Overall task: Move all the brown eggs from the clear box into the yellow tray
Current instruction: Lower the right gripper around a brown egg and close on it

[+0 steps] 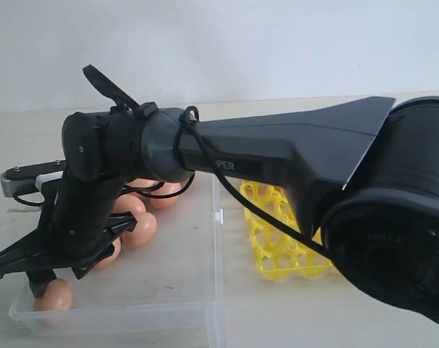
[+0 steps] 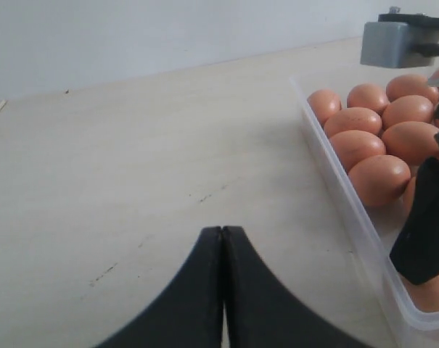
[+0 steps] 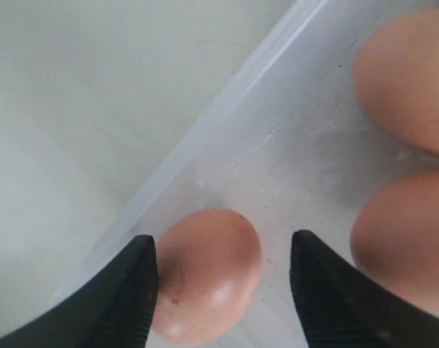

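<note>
In the clear box (image 1: 218, 290): a huddle of brown eggs (image 1: 139, 228) at the far end, touching one another (eight or more countable from the left wrist view). Also a lone egg (image 1: 54, 293), apart from the rest, in the near corner at the left of the exterior view, close against the box wall (image 3: 204, 145). Just beside the box's right-hand wall, the yellow tray (image 1: 277, 250), flat on the pale table (image 1: 277, 312) and partly hidden behind the right arm (image 1: 292, 145). Impossible to tell what sits in the covered cells.

Reaching in from the right of the exterior view, across the tray and over the box, wrist bent down. Right gripper (image 3: 223, 290) lowered into that near corner, fingers (image 3: 125, 290) part open and straddling the lone egg. One finger at the egg's side (touching or nearly so, hard to say), the other clearly apart from it; not pinching.

Left gripper (image 2: 223, 290) held up over bare table beside the box's long wall, fingers pressed together, nothing between them.
</note>
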Action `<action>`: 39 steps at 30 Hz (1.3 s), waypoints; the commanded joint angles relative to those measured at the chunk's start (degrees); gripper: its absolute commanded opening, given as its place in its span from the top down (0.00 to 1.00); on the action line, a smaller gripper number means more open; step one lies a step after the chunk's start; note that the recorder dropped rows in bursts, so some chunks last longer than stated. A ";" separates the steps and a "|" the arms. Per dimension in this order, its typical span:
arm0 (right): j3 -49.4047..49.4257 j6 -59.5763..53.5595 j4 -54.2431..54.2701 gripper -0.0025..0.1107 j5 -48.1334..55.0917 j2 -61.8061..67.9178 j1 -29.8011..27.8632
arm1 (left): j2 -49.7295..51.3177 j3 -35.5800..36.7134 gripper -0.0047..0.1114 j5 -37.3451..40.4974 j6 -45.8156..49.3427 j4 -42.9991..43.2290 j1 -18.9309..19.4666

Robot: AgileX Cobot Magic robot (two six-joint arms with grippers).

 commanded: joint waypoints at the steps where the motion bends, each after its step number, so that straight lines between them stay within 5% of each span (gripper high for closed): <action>1: -0.37 -0.25 0.16 0.50 -1.21 1.00 0.12 | -0.32 -0.23 0.96 -0.35 -0.30 -0.06 -0.28; 20: -0.37 -1.29 3.81 0.50 6.60 2.33 0.12 | -0.32 -0.23 0.96 -0.35 -0.30 -0.06 -0.28; 39: -0.37 -1.29 -1.52 0.50 1.02 2.33 -0.54 | -0.32 -0.23 0.96 -0.35 -0.30 -0.06 -0.28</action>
